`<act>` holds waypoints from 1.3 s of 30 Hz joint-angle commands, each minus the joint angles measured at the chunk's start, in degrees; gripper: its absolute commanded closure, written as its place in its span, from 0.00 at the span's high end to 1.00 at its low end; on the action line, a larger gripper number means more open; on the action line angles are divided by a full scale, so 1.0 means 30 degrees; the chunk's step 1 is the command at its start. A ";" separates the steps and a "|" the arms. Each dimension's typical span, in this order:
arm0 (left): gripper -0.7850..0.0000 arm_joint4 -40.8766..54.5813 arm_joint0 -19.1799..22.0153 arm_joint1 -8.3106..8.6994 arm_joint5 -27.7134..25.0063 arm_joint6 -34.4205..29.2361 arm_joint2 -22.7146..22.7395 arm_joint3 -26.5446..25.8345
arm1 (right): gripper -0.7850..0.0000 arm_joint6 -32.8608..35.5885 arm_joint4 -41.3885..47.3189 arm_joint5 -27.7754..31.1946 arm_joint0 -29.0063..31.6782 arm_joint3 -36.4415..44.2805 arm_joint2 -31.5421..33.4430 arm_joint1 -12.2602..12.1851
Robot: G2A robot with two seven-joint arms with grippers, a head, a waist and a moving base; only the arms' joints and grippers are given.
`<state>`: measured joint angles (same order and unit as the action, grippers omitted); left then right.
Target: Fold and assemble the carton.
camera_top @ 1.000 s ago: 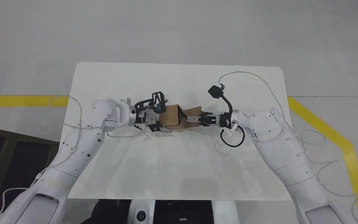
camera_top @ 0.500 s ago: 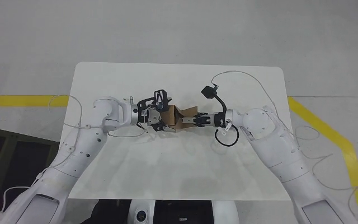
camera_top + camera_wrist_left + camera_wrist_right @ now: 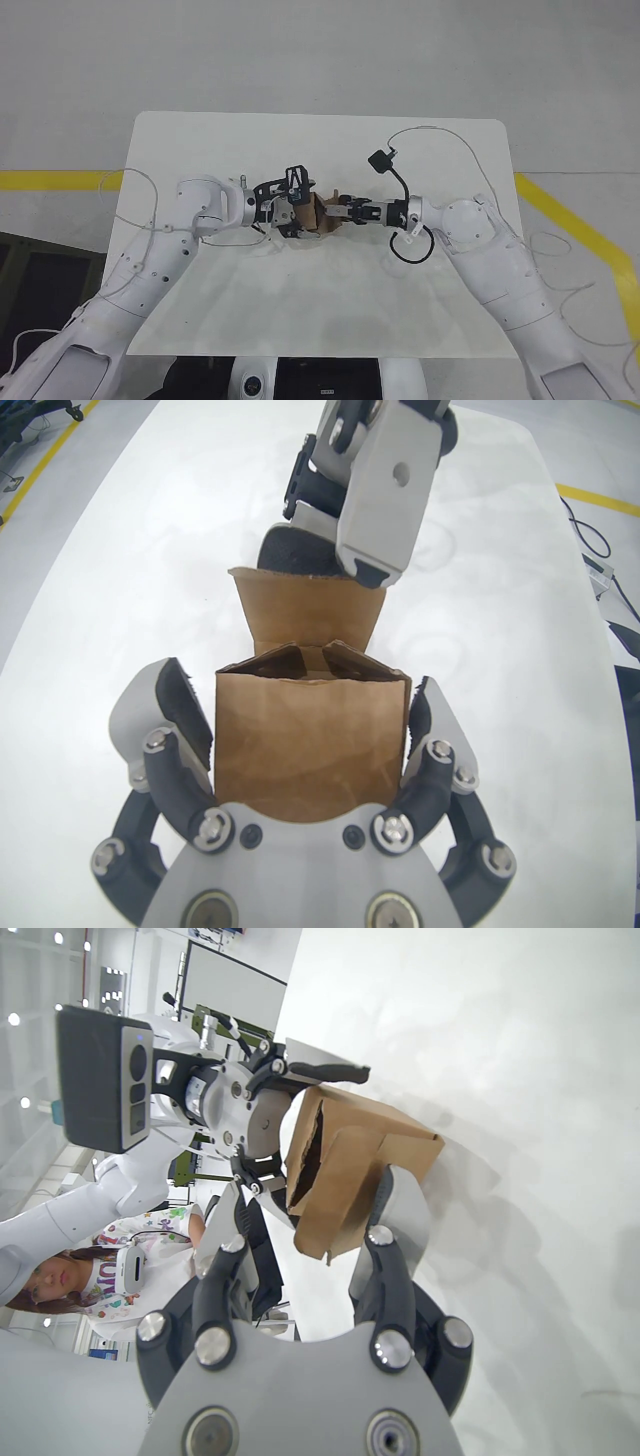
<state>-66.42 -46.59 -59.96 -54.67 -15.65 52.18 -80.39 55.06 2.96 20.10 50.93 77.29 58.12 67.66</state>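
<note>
The right jaws (spread apart) have pushed the flap (image 3: pixel 307 615) closer in; open left jaws straddle the carton (image 3: pixel 308 745).

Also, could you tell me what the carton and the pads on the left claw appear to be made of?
The carton looks like plain brown cardboard, matte, probably corrugated: the flap edges show some thickness. On the left claw, the pads look like black foam or rubber with a rough, fibrous surface, set on smooth grey, metal-looking fingers.

Left end effector (image 3: pixel 302 212), right end effector (image 3: pixel 335 213) flank carton (image 3: pixel 318 213), table (image 3: pixel 300 310) front free
</note>
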 commanded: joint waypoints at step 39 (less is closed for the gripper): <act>1.00 0.2325 -0.0257 0.0666 -0.0710 -0.0392 0.3226 -0.0354 | 0.13 0.0307 0.0900 0.0789 -0.1631 -0.3611 -0.1664 0.0657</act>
<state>-60.95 -47.09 -58.34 -56.34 -15.93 60.41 -81.42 55.99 5.62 22.36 46.14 66.82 53.28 69.57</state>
